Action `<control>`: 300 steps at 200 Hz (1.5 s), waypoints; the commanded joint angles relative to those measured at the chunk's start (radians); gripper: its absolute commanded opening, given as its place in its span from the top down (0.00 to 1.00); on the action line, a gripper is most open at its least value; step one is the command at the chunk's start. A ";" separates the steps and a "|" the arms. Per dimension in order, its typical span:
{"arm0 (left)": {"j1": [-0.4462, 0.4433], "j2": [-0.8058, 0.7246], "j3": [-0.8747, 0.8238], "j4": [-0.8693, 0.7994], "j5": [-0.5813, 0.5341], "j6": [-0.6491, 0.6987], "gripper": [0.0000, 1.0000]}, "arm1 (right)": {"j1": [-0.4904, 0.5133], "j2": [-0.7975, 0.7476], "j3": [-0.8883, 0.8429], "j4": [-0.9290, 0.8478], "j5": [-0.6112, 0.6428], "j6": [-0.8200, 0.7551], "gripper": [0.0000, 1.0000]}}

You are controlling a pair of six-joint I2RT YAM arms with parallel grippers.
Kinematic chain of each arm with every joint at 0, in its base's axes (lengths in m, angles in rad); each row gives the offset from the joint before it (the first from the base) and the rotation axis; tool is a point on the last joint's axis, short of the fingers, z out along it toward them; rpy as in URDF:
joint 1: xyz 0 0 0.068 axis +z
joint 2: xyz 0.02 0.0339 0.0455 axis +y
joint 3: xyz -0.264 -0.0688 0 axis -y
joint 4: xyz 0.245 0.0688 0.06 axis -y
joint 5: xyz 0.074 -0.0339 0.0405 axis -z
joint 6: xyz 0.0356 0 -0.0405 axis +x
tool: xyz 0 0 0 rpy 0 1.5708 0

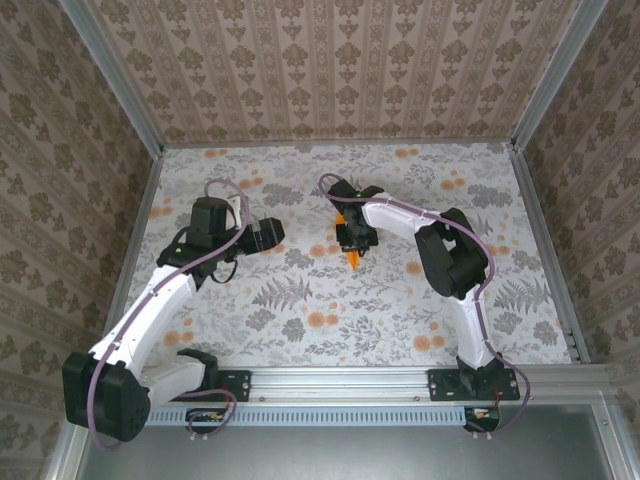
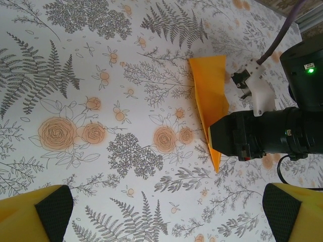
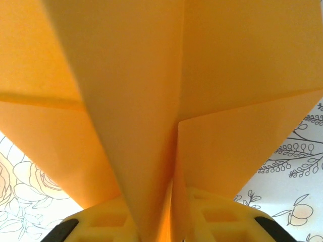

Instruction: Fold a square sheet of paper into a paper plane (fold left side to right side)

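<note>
Paper plane (image 1: 353,260), a narrow bright orange dart, lies near the middle of the floral table (image 1: 300,320), a little right of centre. Its long axis runs near to far. The sharp nose points toward the near edge, where the arm bases sit, and the wider tail reaches toward the far side.

The right hand (image 1: 350,243) sits on the plane from above, just beyond the nose. In its wrist view the folded spine stands between the two yellow fingers (image 3: 106,224). Whether they pinch the paper or stand just off it cannot be told.

The left hand (image 1: 277,232) hovers to the left of the plane at about the same depth. It is apart from the plane and holds nothing, its fingers (image 2: 35,214) spread wide.

The right hand is the nearer one, at the paper itself. Any further crease would likely run along that near-to-far line, and the left hand would need to reach rightward to help.
</note>
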 commanded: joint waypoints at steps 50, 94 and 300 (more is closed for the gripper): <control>0.059 -0.008 0.038 -0.022 0.043 0.008 0.00 | 0.009 -0.079 0.010 -0.071 0.045 -0.024 0.69; 0.166 0.021 0.041 -0.005 0.120 -0.002 0.00 | 0.023 -0.221 -0.019 -0.121 0.079 -0.040 0.58; 0.413 0.176 -0.480 0.983 -0.246 0.549 0.00 | -0.496 -0.850 -1.223 1.407 0.179 -0.478 0.00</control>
